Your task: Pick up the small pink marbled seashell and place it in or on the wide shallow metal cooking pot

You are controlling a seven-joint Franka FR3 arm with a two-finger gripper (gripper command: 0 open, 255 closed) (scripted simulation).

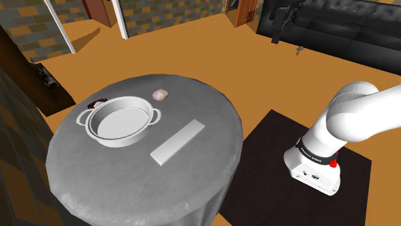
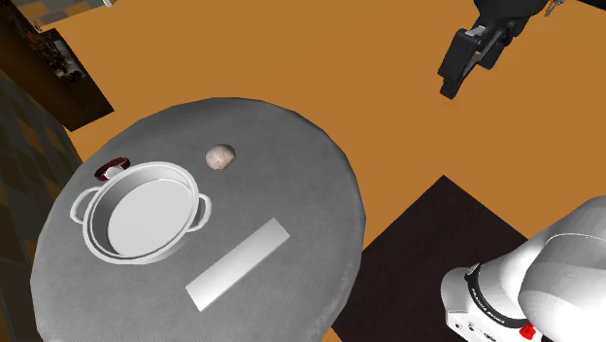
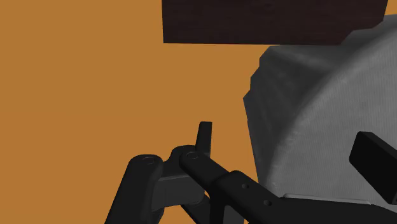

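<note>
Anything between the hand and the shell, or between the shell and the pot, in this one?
Nothing visible. Bare table separates the seashell from the pot beside it. The hand hangs high, out past the table's edge, with only air toward the seashell. The flat white bar lies off both paths.

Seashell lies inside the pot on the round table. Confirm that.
Not so: the seashell lies outside the pot, apart from its rim, on the round table. The shoulder view shows it.
</note>
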